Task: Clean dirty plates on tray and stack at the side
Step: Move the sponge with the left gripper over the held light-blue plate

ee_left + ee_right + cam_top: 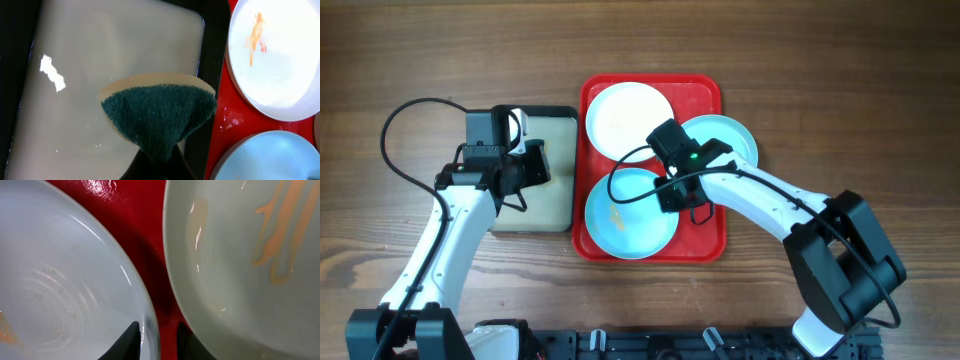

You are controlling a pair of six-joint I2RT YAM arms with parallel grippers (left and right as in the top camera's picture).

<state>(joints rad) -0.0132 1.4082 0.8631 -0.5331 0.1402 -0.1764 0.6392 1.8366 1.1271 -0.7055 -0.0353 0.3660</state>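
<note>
The red tray (705,95) holds three plates: a white plate (630,118) at the back left, a pale blue plate (728,138) at the right and another pale blue plate (625,215) at the front. My right gripper (672,192) is low over the front plate's right rim. In the right wrist view its fingers straddle that rim (150,325), one inside the plate and one over the red tray, slightly apart. The neighbouring plate (240,255) carries orange smears. My left gripper (532,165) is shut on a green sponge (160,115) over the beige tray (100,60).
The black-rimmed beige tray (535,210) lies just left of the red tray. The white plate (275,55) shows an orange streak. Bare wooden table (840,80) surrounds both trays.
</note>
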